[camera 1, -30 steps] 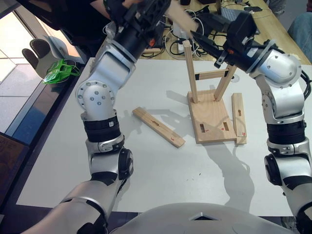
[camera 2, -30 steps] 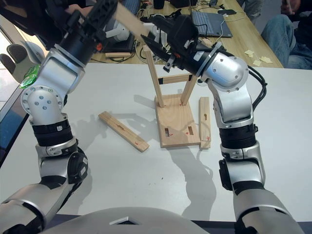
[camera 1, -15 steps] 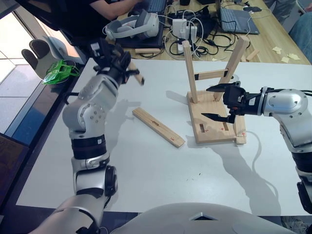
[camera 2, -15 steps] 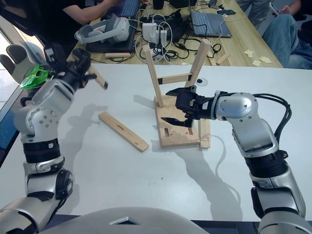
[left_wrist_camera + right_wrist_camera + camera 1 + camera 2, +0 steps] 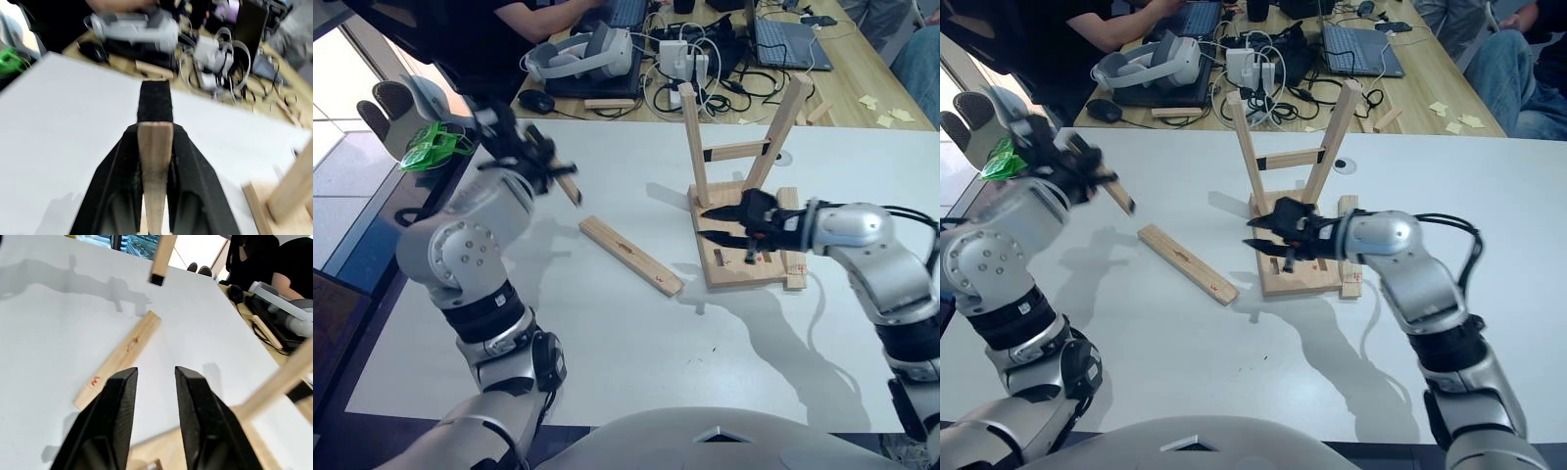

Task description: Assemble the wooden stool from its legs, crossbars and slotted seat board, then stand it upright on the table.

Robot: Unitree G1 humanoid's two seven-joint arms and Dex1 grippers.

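The slotted seat board [image 5: 736, 271] lies flat on the white table. Two legs [image 5: 694, 137] stand up from its far end, joined by a crossbar [image 5: 736, 152]. My right gripper [image 5: 714, 223] hovers open just above the board's left edge with nothing between its fingers [image 5: 122, 396]. My left gripper [image 5: 540, 162] is raised over the table's far left, shut on a wooden crossbar with a black tip [image 5: 154, 142]. A loose slotted plank [image 5: 631, 256] lies between the two arms, and a second plank [image 5: 793, 271] lies along the board's right side.
A wooden desk behind the table holds a headset [image 5: 582, 54], cables and laptops. A green item [image 5: 431, 147] sits off the table's far left corner. The near half of the white table [image 5: 607, 362] is bare.
My left arm swung down from above the stool to the far left, keeping the crossbar. My right gripper dropped from the upright leg's top to the seat board and moved left.
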